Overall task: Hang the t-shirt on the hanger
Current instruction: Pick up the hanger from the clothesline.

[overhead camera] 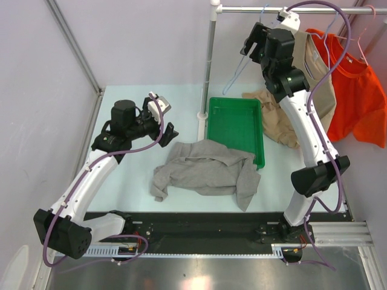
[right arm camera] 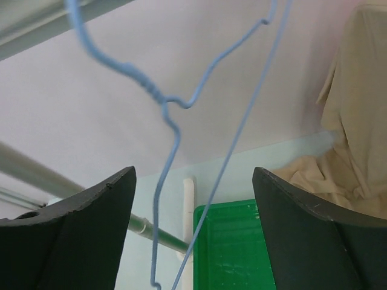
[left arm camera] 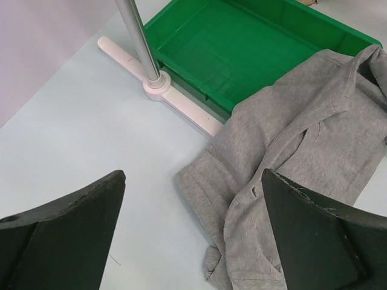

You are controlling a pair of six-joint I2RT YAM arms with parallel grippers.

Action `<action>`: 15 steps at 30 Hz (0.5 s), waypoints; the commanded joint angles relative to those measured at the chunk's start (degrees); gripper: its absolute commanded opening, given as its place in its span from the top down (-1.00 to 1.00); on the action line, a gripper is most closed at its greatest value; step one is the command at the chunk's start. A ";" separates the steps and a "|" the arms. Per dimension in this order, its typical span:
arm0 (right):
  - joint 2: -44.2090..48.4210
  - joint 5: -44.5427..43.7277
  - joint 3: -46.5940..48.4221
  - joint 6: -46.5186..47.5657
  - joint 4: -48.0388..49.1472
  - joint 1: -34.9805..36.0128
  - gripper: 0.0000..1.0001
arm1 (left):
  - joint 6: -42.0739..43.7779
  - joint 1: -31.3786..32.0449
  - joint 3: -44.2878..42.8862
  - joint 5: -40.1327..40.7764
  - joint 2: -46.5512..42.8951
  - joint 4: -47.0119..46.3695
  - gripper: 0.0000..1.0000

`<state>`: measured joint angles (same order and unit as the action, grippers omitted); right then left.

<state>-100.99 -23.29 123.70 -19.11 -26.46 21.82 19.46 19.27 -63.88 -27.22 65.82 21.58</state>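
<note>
right gripper spread, gripping nothing | hanger wire between jaws, long axis steep under rail | left gripper released, t-shirt just right of it, heaped mid-tabletop

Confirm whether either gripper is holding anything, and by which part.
Nothing is held. The left gripper is open near the t-shirt. The right gripper is open around the hanger, whose wires touch neither finger.

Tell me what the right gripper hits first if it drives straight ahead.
Probably the hanger: its wire hangs in line with the gap between the right gripper's open jaws. How far ahead it is remains unclear.
</note>
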 commanded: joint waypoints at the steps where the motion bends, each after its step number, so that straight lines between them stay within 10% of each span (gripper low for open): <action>1: -1.75 3.85 3.04 -5.49 4.57 -2.74 -0.62 | -0.57 0.24 -0.37 1.47 -1.75 -1.46 -1.00; 15: -1.23 13.18 -0.57 -7.08 9.85 -6.53 0.16 | -0.04 0.16 -0.37 1.73 -1.66 -1.63 -1.00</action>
<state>-104.07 -11.97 123.31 -25.04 -20.80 16.03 19.51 19.27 -63.86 -25.65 65.56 21.54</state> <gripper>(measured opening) 0.498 0.996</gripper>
